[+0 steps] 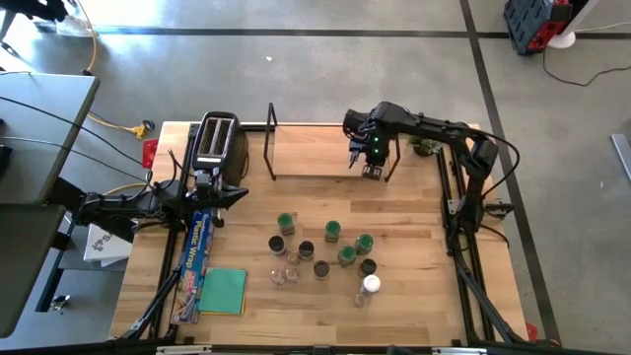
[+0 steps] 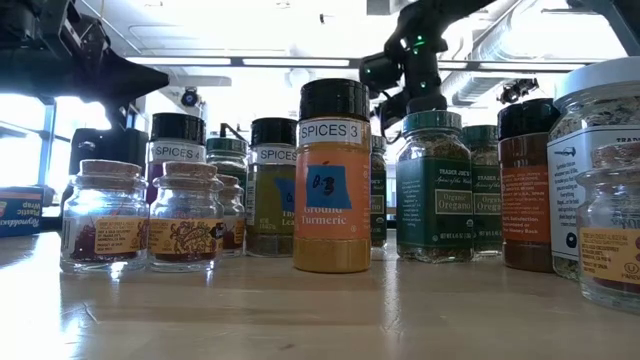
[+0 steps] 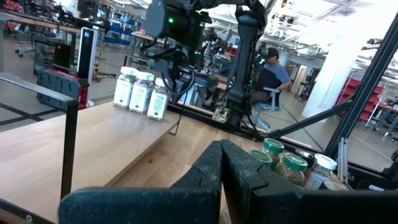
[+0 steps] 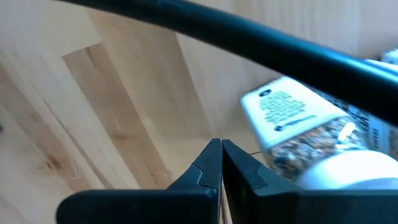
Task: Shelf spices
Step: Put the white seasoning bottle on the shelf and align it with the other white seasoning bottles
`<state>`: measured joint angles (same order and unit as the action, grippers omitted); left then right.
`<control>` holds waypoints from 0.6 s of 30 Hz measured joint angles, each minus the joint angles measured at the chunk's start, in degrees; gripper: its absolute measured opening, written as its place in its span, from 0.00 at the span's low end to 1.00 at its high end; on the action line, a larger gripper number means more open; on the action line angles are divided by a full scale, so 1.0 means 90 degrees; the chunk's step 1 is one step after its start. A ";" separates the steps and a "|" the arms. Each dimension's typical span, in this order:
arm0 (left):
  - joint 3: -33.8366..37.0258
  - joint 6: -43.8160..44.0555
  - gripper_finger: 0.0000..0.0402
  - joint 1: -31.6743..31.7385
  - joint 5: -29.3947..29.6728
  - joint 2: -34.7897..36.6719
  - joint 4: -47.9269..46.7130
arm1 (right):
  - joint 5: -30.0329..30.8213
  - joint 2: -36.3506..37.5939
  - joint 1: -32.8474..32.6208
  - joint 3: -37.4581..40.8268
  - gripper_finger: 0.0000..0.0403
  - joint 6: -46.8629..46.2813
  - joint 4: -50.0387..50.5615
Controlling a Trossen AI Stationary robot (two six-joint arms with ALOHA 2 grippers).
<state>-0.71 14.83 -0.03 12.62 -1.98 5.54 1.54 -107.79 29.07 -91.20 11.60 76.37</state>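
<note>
- Spices (image 1: 325, 252): about ten jars in a loose cluster at the counter's near middle, green, dark and white lids; three more jars (image 3: 142, 92) stand in a row on the shelf.
- Shelf (image 1: 311, 153): one, light board with black wire uprights, along the counter's far edge.
- Right hand (image 1: 372, 170): fingers pressed together, empty, over the shelf's right end by the three jars.
- Left hand (image 1: 240, 195): fingers pressed together, empty, beside the toaster (image 1: 217, 144).
- Counter (image 1: 414, 296): pale wood planks.
- Room: grey concrete floor; a seated person (image 3: 271, 76) beyond.
</note>
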 joint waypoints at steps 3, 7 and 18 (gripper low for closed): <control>0.0000 0.0000 0.00 0.0000 -0.0001 0.0000 0.0000 | 0.0000 0.0000 0.0117 0.0000 0.01 -0.0022 -0.0001; 0.0000 0.0000 0.00 0.0000 -0.0001 0.0000 0.0000 | 0.0001 0.0000 0.0209 0.0000 0.01 -0.0021 -0.0001; 0.0000 0.0000 0.00 0.0000 -0.0002 0.0000 -0.0007 | 0.0192 0.0000 0.0285 0.0000 0.01 0.0036 0.0001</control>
<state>-0.71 14.83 -0.03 12.60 -1.98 5.48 3.27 -107.79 31.64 -91.20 11.92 76.37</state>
